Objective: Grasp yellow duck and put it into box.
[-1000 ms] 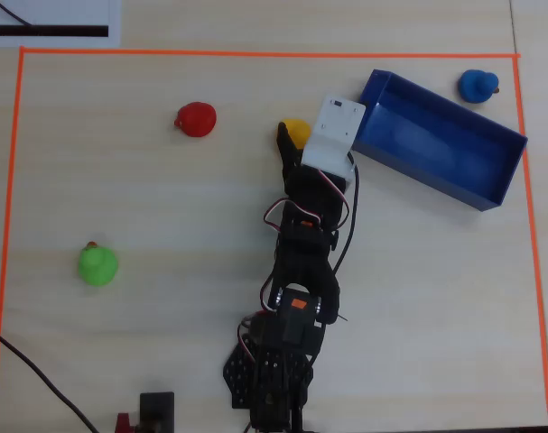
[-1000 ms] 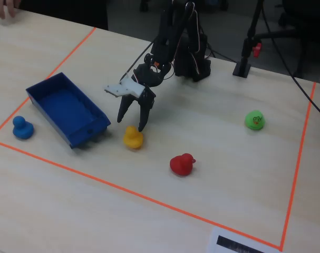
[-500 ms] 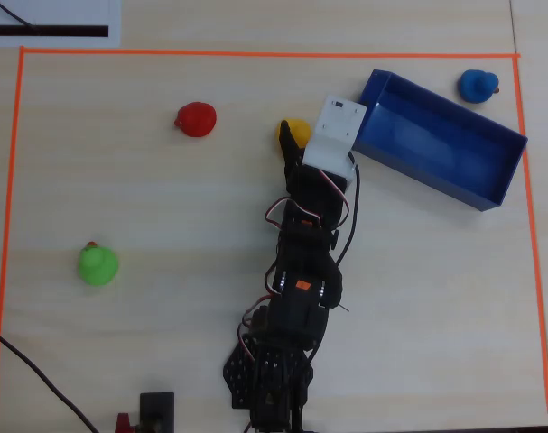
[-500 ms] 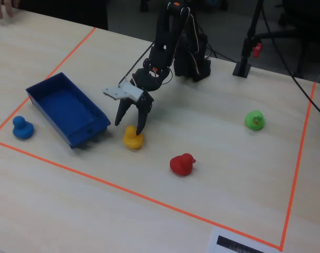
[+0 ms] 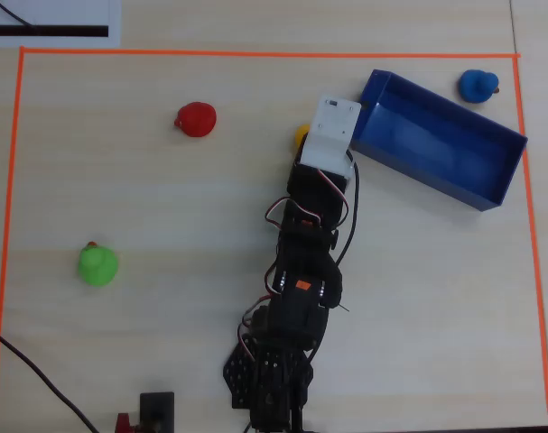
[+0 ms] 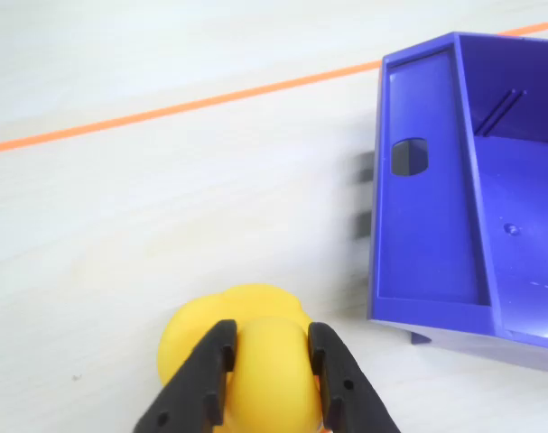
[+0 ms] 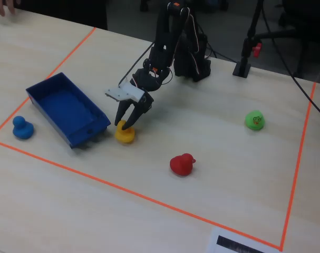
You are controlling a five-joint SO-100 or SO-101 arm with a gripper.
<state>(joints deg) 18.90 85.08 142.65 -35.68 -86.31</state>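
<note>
The yellow duck (image 6: 269,383) sits on the table just left of the blue box (image 6: 422,234) in the wrist view. My gripper (image 6: 271,336) has its two black fingers pressed against both sides of the duck's head. In the fixed view the gripper (image 7: 127,122) comes down on the duck (image 7: 125,134), which rests on the table near the box's (image 7: 44,84) short end wall. In the overhead view only a yellow sliver of the duck (image 5: 301,135) shows beside the white wrist mount, close to the box's (image 5: 441,104) near corner. The box is empty.
A red duck (image 5: 197,119) and a green duck (image 5: 98,265) stand to the left in the overhead view. A small blue duck (image 5: 478,85) stands beyond the box. Orange tape (image 5: 255,54) borders the work area.
</note>
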